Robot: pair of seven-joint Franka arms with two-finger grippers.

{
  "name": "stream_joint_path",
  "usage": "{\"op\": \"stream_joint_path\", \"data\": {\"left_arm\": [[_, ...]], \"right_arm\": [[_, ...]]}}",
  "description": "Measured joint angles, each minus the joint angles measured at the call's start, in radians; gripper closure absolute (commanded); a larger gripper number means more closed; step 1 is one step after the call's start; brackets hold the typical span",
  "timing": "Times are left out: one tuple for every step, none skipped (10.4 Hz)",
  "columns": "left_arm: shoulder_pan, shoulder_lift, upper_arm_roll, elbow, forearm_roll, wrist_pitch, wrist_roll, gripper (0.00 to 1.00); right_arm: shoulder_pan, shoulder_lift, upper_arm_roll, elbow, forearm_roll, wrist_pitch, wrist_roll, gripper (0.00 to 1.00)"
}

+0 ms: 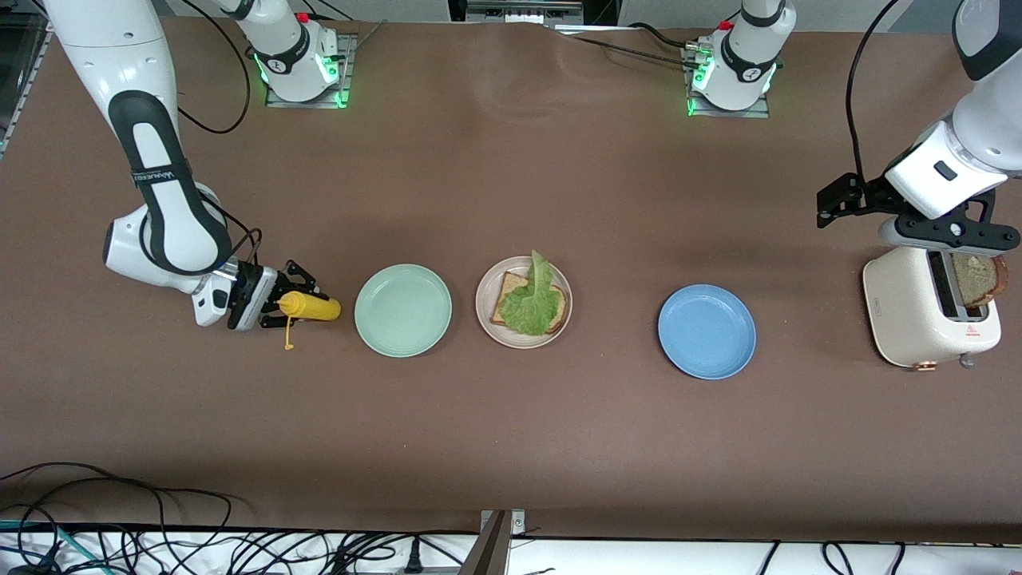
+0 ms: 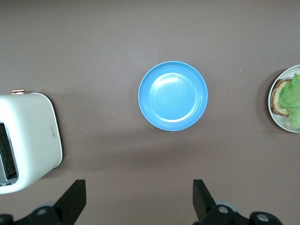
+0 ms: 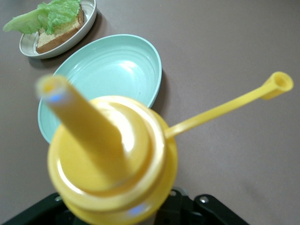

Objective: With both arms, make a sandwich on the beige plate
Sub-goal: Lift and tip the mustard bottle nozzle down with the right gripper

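The beige plate point(image 1: 561, 281) lies mid-table and carries one brown bread slice point(image 1: 505, 302) with a green lettuce leaf point(image 1: 533, 307) on top. A second bread slice point(image 1: 979, 279) stands in the white toaster point(image 1: 910, 311) at the left arm's end. My left gripper point(image 1: 950, 233) hangs open over the toaster, its black fingertips point(image 2: 75, 199) wide apart with nothing between them. My right gripper point(image 1: 297, 297) is low at the right arm's end, shut on a yellow squeeze bottle point(image 1: 313, 307) whose base points toward the mint-green plate point(image 1: 403, 310). The right gripper's fingers show on both sides of the bottle.
A blue plate point(image 1: 707, 331) lies between the beige plate and the toaster. The bottle's open cap point(image 3: 281, 84) sticks out on a thin yellow strap. Both arm bases stand along the table's edge farthest from the front camera. Cables lie past the table's nearest edge.
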Motion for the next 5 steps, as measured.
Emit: {"op": "stream_joint_path", "data": {"left_arm": [[-0.001, 0.000, 0.000, 0.001, 0.000, 0.000, 0.000, 0.00], [-0.001, 0.000, -0.001, 0.002, 0.000, 0.000, 0.000, 0.00], [-0.001, 0.000, -0.001, 0.003, 0.000, 0.000, 0.000, 0.00], [-0.001, 0.000, -0.001, 0.003, 0.000, 0.000, 0.000, 0.00], [-0.001, 0.000, -0.001, 0.003, 0.000, 0.000, 0.000, 0.00]], "right_arm": [[0.006, 0.001, 0.010, 0.011, -0.018, 0.011, 0.034, 1.00], [0.012, 0.001, 0.020, 0.024, -0.058, 0.019, 0.097, 1.00], [0.025, -0.002, 0.028, 0.047, -0.106, 0.022, 0.180, 1.00], [0.042, -0.011, 0.031, 0.065, -0.154, 0.023, 0.263, 1.00], [0.054, -0.022, 0.036, 0.078, -0.204, 0.023, 0.332, 1.00]]}}
